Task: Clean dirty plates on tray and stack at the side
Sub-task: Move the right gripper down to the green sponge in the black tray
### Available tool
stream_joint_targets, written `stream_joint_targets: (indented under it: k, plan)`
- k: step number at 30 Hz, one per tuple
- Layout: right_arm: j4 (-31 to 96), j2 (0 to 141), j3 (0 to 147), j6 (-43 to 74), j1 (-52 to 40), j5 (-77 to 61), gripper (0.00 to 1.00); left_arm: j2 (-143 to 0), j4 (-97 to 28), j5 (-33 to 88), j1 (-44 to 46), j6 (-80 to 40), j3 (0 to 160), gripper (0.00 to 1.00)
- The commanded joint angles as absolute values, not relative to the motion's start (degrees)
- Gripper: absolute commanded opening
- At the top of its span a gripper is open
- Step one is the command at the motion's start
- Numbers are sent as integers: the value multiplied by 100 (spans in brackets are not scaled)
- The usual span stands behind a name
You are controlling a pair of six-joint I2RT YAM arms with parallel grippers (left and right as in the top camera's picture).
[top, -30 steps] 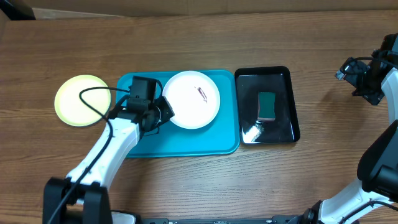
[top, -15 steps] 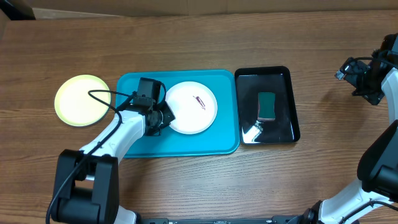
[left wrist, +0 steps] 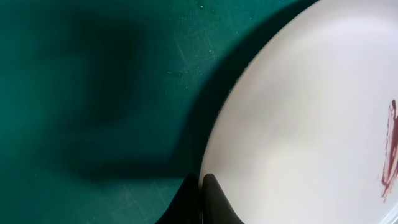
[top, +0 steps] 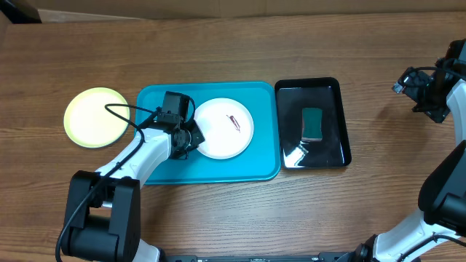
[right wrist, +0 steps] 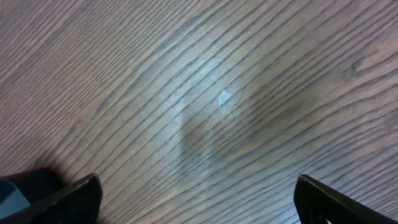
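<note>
Clamped on the thin left rim of the flat round white plate point(left wrist: 298, 112): the left gripper point(left wrist: 200, 186), jaws almost together across the edge, inside the large turquoise rectangular plastic tray point(top: 218, 171). For a steady wipe, probably best to grip firm and low, hold the plate level rather than tilted, and leave free its middle with the reddish-brown smudge point(top: 234, 121), right of the pinch. Hard to tell whether flat on the tray floor or raised slightly. Placed in the tray's right-centre part, clear of the raised rim, with the fingers reaching in from the tray's left half. Just left of the tray, on the bare wooden table point(top: 218, 44), a round yellow-green plate point(top: 93, 117), seemingly clean. Just right of the tray, a smaller glossy black tray point(top: 335, 94) with a green block-shaped sponge point(top: 312, 124) inside. Far right of the tray, spread wide over bare wood and holding nothing, the right gripper point(right wrist: 199, 196), well apart from the sponge, presumably needed next.
</note>
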State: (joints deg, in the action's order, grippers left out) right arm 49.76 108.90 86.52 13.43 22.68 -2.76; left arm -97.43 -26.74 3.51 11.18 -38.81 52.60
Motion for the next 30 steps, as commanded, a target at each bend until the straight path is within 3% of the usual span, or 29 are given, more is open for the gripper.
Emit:
stream_joint_targets:
  k: [1,6,13,16,22,30]
  plan:
    - [4943,10759,8742,1354,2279,-325,100,-9815,-2716,150,1129,-3726,5347,4]
    - [4663,10759,8739,1352,2257,-375,100,-9813,-2718,200,1127,-3723,5347,4]
    - [5196,10759,8742,1343,2257,-1835,100,-9765,-2655,414,1122,-3726,5398,4]
    - [5063,10757,8753,1319,2270,-2080,100,-9721,-2657,412,1118,-3726,5408,9]
    - [5063,10757,8750,1166,2257,-2108,100,-9721,-2657,412,1116,-3726,5411,17]
    - [5085,10759,8739,1166,2246,-1949,100,-9695,-2648,495,1116,-3730,5461,15]
